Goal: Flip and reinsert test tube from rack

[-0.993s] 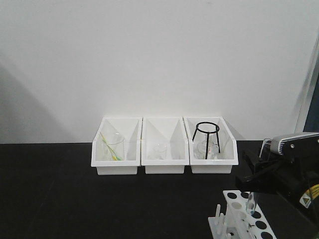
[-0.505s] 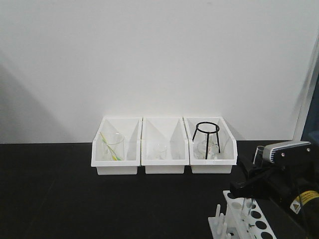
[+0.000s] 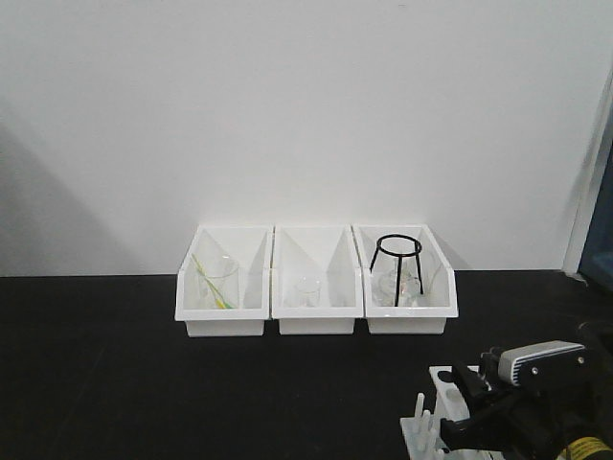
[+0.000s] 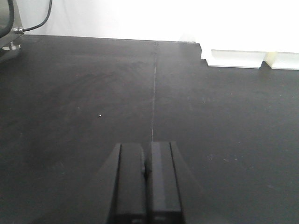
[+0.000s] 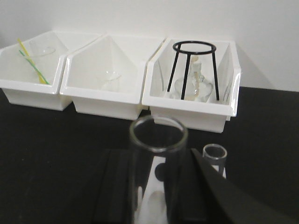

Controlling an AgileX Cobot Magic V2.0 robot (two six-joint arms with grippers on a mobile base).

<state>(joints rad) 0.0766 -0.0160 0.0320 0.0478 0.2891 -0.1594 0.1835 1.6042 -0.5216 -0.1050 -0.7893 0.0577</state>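
The white rack (image 3: 439, 398) stands at the bottom right, with upright pegs (image 3: 419, 414) on its left side. My right gripper (image 3: 471, 422) sits low over it. In the right wrist view it (image 5: 157, 163) is shut on a clear glass test tube (image 5: 158, 135), held upright with its open mouth up. A bit of the rack (image 5: 223, 171) shows just behind, where a second test tube (image 5: 215, 153) stands. My left gripper (image 4: 148, 156) is shut and empty, low over the black table, out of the front view.
Three white open-front bins stand in a row at the wall: the left one (image 3: 220, 324) holds a beaker with a yellow-green stick, the middle (image 3: 316, 324) a small glass, the right (image 3: 407, 324) a black tripod stand over glassware. The table (image 3: 144, 383) is black.
My right arm has come down from above the rack to low over it, with the test tube in its grip. The bins and left arm have not moved.
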